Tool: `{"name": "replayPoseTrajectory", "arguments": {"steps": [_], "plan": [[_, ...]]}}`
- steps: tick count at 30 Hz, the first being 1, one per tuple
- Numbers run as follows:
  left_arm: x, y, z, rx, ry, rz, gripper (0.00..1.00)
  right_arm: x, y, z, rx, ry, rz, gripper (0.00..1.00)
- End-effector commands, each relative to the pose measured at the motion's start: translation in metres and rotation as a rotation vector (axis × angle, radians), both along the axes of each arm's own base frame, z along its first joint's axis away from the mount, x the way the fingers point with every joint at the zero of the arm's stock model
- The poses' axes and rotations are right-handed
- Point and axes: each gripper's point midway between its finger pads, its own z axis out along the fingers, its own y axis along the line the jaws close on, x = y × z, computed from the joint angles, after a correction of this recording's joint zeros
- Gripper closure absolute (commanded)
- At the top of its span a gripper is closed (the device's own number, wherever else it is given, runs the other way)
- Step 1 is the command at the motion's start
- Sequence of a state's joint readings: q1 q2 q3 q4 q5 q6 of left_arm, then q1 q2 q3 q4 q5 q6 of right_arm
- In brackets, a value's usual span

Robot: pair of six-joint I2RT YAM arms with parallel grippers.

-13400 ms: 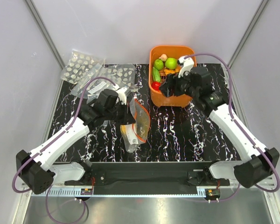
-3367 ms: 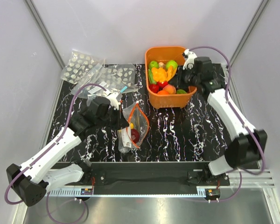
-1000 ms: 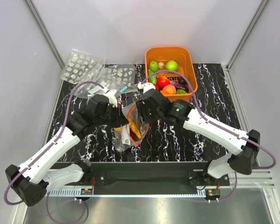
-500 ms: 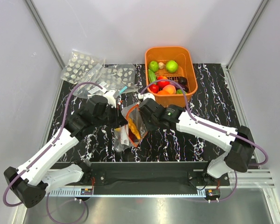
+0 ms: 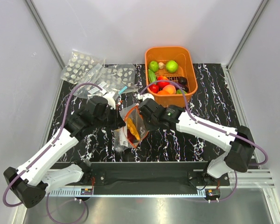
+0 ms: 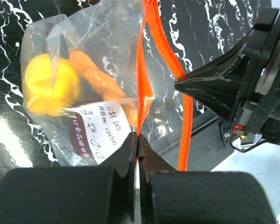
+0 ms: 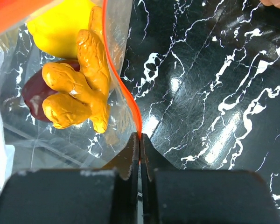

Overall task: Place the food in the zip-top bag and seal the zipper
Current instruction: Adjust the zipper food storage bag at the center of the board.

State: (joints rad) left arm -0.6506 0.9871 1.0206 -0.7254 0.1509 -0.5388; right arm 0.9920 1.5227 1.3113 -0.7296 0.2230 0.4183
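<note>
The clear zip-top bag (image 5: pixel 127 133) hangs upright over the black marble table, held between both arms. Its red-orange zipper (image 6: pixel 151 28) gapes open. My left gripper (image 6: pixel 137 136) is shut on the near lip of that strip, and my right gripper (image 7: pixel 140 136) is shut on the other lip (image 7: pixel 119 79). Inside the bag lie a yellow pepper (image 6: pixel 51 86), a knobbly orange piece (image 7: pixel 79 91) and a dark red-purple piece (image 7: pixel 31 100). More food, green apples (image 5: pixel 171 65) and red tomatoes (image 5: pixel 163 80), sits in the basket. In the top view the left gripper (image 5: pixel 122 120) and right gripper (image 5: pixel 141 122) flank the bag's mouth.
The orange basket (image 5: pixel 168 48) stands at the back, right of centre. Spotted bags (image 5: pixel 84 65) and other clear bags (image 5: pixel 116 74) lie at the back left. The right arm (image 5: pixel 205 130) stretches across the table's middle. A white label (image 6: pixel 100 126) is on the bag.
My right gripper, open beside the bag's mouth half a second ago, has shut on the zipper's lip. The left gripper keeps its hold; the bag has barely shifted.
</note>
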Motion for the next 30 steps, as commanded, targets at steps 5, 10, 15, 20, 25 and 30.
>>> {"name": "replayPoseTrajectory", "arguments": {"steps": [5, 10, 15, 20, 25, 30], "plan": [[0.009, 0.011, 0.015, 0.136, -0.025, -0.033, 1.0, 0.016, 0.01, 0.052, 0.059, -0.114, 0.004, 1.0], [0.025, 0.02, 0.046, 0.241, -0.08, -0.047, 1.0, 0.03, 0.013, 0.1, 0.076, -0.199, 0.008, 1.0], [0.032, 0.054, 0.052, 0.431, -0.073, 0.035, 1.0, 0.038, 0.019, 0.115, 0.09, -0.242, 0.01, 1.0], [0.045, 0.097, 0.074, 0.586, -0.136, 0.224, 1.0, 0.048, 0.032, 0.105, 0.121, -0.231, 0.02, 1.0], [0.05, 0.093, 0.079, 0.565, -0.146, 0.244, 1.0, 0.06, 0.031, 0.097, 0.132, -0.224, 0.005, 1.0], [0.048, 0.07, 0.055, 0.482, -0.107, 0.171, 1.0, 0.06, 0.022, 0.069, 0.122, -0.161, 0.001, 0.97]]}}
